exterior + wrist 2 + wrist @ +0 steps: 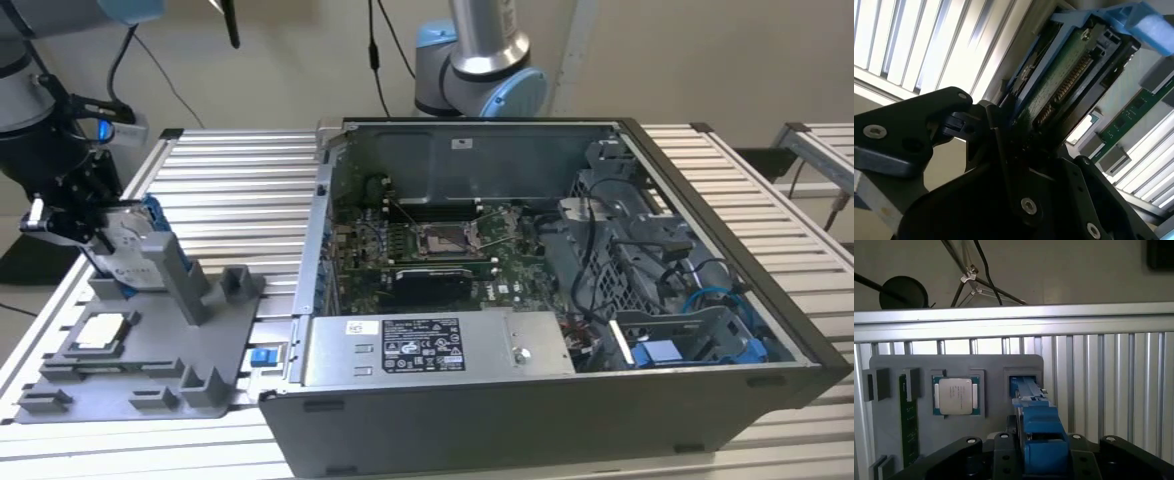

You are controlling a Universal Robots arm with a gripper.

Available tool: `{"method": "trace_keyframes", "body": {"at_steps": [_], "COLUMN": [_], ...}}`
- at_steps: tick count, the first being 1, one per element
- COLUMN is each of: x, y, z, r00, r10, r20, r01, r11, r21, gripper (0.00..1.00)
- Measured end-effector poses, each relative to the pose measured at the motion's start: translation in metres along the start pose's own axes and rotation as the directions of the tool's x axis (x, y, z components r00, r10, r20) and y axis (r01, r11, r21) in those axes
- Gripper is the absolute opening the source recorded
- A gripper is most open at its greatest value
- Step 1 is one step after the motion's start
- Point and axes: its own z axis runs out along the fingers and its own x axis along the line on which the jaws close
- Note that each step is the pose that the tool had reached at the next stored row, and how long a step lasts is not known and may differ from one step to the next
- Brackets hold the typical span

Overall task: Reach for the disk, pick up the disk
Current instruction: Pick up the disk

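Disk upright in tray, gripper clamping it, chip nearby

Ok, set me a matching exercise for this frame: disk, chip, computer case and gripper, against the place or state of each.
Things:
1. disk
2. chip
3. computer case
4. gripper

Places or states:
A. lying flat in a recess of the grey tray
B. open on top, its inside showing
C. standing on edge in a slot of that tray, blue-framed
D. black, closed on the disk

Pairs: 1-C, 2-A, 3-B, 4-D
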Motion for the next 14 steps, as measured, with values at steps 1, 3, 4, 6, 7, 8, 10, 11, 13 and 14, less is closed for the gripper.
{"method": "trace_keyframes", "body": {"at_steps": [1, 3, 4, 6, 7, 8, 10, 11, 13, 14], "x": [0.0, 0.0, 0.0, -0.0001, 0.0, 0.0001, 0.0001, 0.0, 0.0, 0.0], "y": [0.0, 0.0, 0.0, 0.0, 0.0, 0.0, 0.0, 0.0, 0.0, 0.0], "z": [0.0, 0.0, 0.0, -0.0001, 0.0, 0.0, -0.0001, 0.0, 0.0, 0.0], "r00": [1.0, 1.0, 1.0, 0.9999, 0.9998, 0.9997, 0.9998, 0.9999, 0.9999, 0.9999], "r10": [0.0, 0.0, 0.0, 0.0, 0.0, 0.0, 0.0, 0.0, 0.0, 0.0], "r20": [0.0, 0.0, -0.0002, -0.0131, -0.0207, -0.023, -0.0181, -0.0161, -0.0154, -0.0153], "r01": [0.0, 0.0, 0.0, 0.0, 0.0, 0.0, 0.0, 0.0, 0.0, 0.0], "r11": [1.0, 1.0, 1.0, 1.0, 1.0, 1.0, 1.0, 1.0, 1.0, 1.0], "r21": [0.0, 0.0, -0.0001, 0.0001, 0.0003, 0.0005, 0.0, 0.0, 0.0001, 0.0001], "gripper": [0.0, 0.0, 0.0, 0.0, 0.0, 0.0, 0.0, 0.0, 0.0, 0.0]}}
